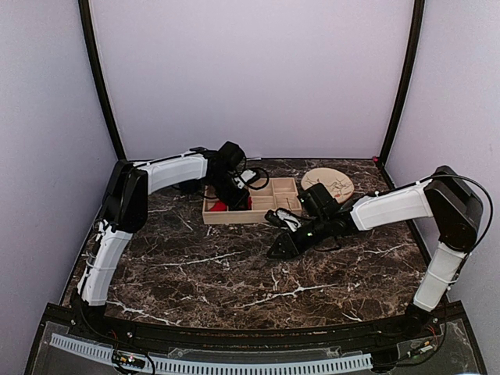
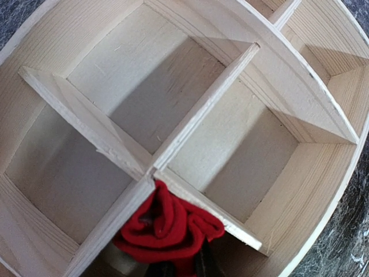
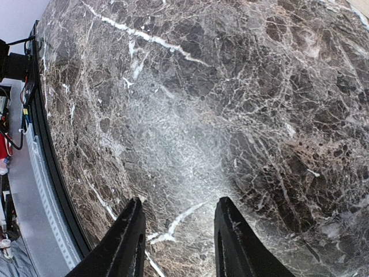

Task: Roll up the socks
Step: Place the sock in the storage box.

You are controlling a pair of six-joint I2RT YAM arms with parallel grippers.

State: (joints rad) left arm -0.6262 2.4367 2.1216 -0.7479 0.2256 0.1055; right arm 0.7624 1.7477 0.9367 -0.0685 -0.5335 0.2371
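The socks [image 2: 167, 225] are a bright red rolled bundle resting against the divider cross of the wooden tray [image 2: 202, 104], over its near compartment. My left gripper [image 2: 183, 266] is shut on the bundle's lower end, and only its dark fingertips show at the bottom edge. From above, the red socks [image 1: 220, 206] show in the tray's [image 1: 269, 205] left part under my left gripper [image 1: 234, 197]. My right gripper [image 3: 180, 208] hangs open over bare marble, in front of the tray's right part and low over the table [image 1: 277, 250], with nothing between its fingers.
A round tan plate [image 1: 328, 182] lies behind the right arm, next to the tray's right end. The dark marble table [image 1: 234, 281] stretches toward the near edge, where a black rim [image 3: 49, 150] and cables run.
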